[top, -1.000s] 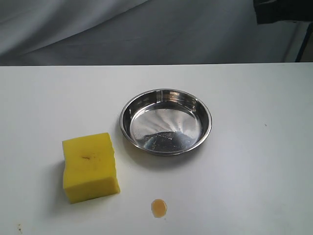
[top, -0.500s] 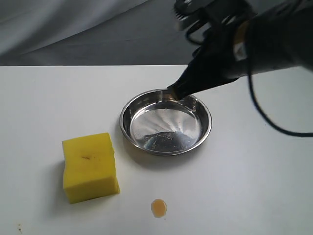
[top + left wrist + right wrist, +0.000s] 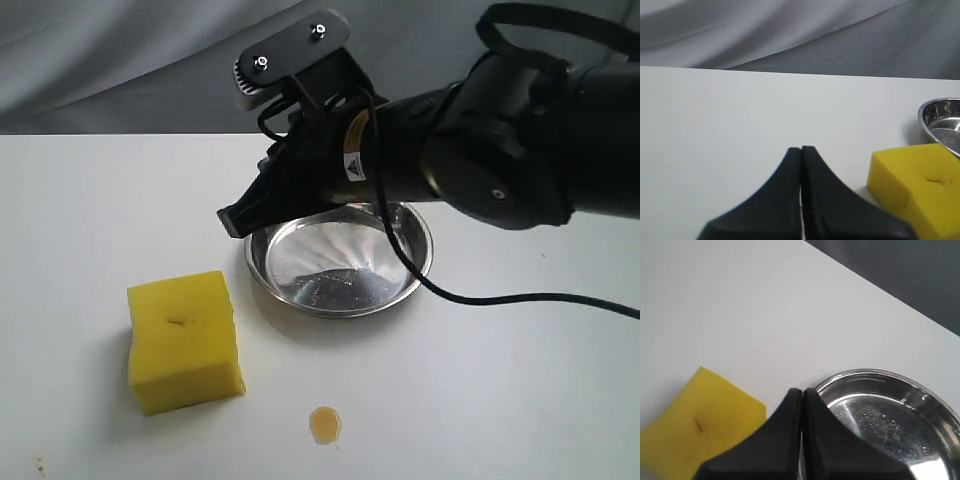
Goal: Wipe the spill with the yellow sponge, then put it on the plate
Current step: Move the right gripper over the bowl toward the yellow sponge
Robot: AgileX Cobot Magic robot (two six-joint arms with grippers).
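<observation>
The left end effector (image 3: 801, 150) shows only in its wrist view, jaws pressed together, empty, above the white surface (image 3: 520, 380). The yellow sponge (image 3: 185, 340) sits on the left front of the surface, untouched. The spill (image 3: 325, 425) lies to its right, nearer the front edge, apart from the sponge. Behind it the plate (image 3: 330, 308) stands at the middle, with nothing in it. The right end effector (image 3: 232, 222) hangs over the plate's left rim, jaws closed on nothing, its arm extending from the right.

White tabletop (image 3: 560, 400); grey draped cloth backdrop (image 3: 120, 60) behind.
</observation>
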